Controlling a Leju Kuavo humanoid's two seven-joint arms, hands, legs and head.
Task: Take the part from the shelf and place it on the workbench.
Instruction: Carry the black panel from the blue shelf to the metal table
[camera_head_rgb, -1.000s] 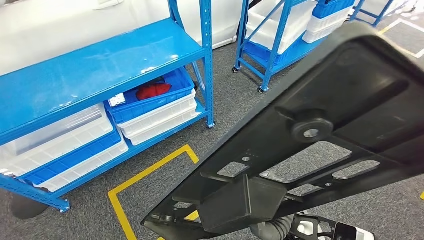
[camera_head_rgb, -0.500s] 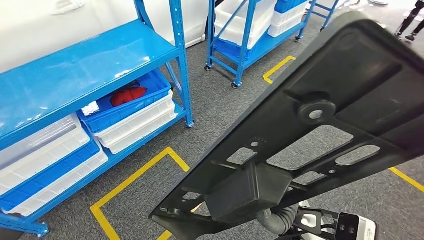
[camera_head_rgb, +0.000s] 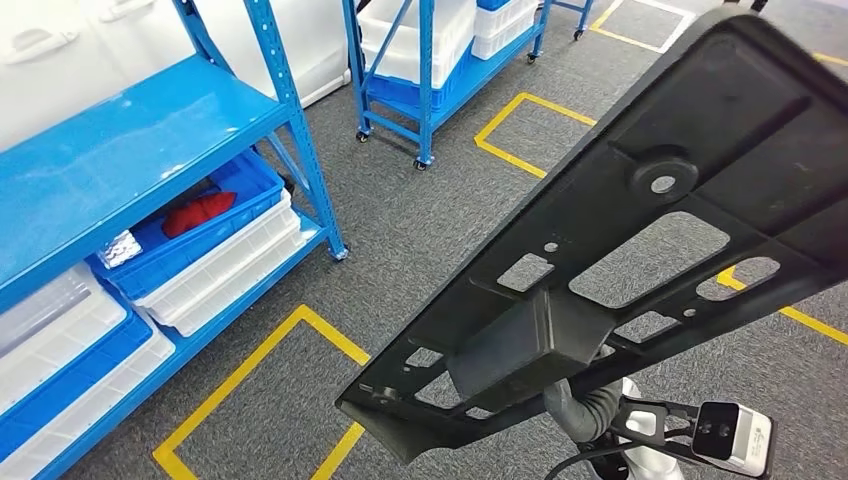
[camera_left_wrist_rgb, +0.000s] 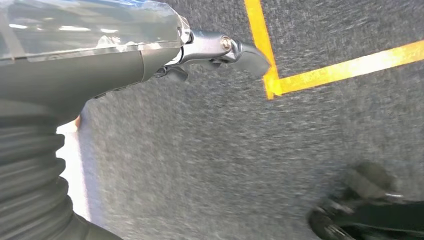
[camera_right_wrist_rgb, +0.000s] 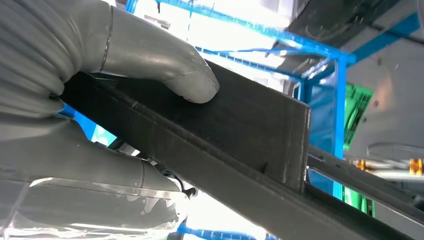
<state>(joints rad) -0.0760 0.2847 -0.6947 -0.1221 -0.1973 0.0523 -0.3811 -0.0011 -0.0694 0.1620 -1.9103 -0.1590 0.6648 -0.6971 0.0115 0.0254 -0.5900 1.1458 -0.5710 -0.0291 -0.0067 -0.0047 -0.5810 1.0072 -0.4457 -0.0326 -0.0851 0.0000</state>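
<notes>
Part (camera_head_rgb: 640, 250) is off the shelf (camera_head_rgb: 130, 150), clamped in your right hand (camera_right_wrist_rgb: 100, 100), thumb on its block, carried above carpet. Left hand (camera_left_wrist_rgb: 150, 50) hangs, can't tell its state; no workbench visible, so placing remains.

The whole head view has shifted: the camera has turned, so the scene change is not a movement of the things themselves. The blue shelf (camera_head_rgb: 150, 150) now sits further toward 9 o'clock, with less of its length in frame. The wheeled rack (camera_head_rgb: 420, 70) has passed from 1 o'clock to 12 o'clock. A further yellow floor marking (camera_head_rgb: 530, 130) has come into view near 1 o'clock. The black part (camera_head_rgb: 640, 250) now lies slightly further toward 3 o'clock in frame, and the wrist camera (camera_head_rgb: 735, 435) below it shows more fully.
</notes>
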